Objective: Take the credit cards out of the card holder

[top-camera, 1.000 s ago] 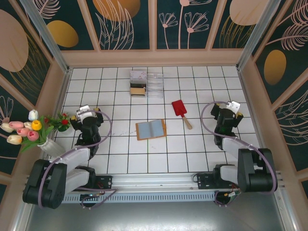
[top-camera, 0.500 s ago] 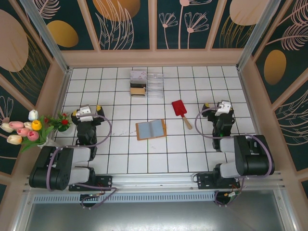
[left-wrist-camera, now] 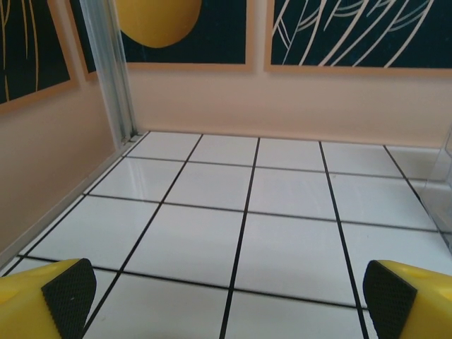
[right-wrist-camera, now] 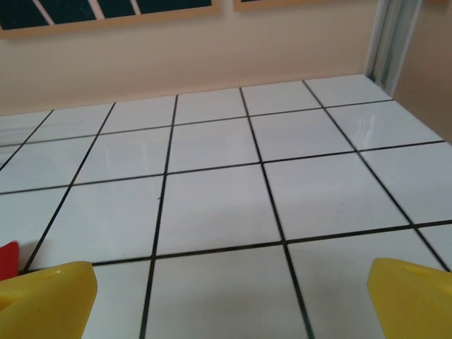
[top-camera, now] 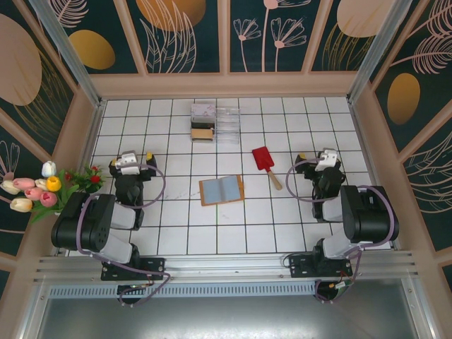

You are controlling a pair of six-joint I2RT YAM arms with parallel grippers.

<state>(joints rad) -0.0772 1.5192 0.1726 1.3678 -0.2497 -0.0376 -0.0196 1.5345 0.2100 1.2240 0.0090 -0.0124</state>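
While the left jaws and the right jaws both stand wide apart with nothing between them, each wrist view looks past its own tips, the left fingertips (left-wrist-camera: 67,296) and the right fingertips (right-wrist-camera: 49,296), onto bare glossy tile.

Card holder (top-camera: 222,189): lies open and flat mid-table (top-camera: 176,233), between the two arms and well apart from both. Grey-blue inside faces up, with a tan edge showing at its right. Credit cards: too small to make out against the panels.

Red spatula (top-camera: 265,161): near the holder, to its far right, not touching it.

Judgement:
- The cards are likely thin, stiff, light and slick, sitting flush in their pockets with little edge to pinch.
- The holder is light and apt to skate on the tile.
- Best to pin one panel down with one pair of jaws, nip an exposed card edge with the other pair, and draw it along the pocket.
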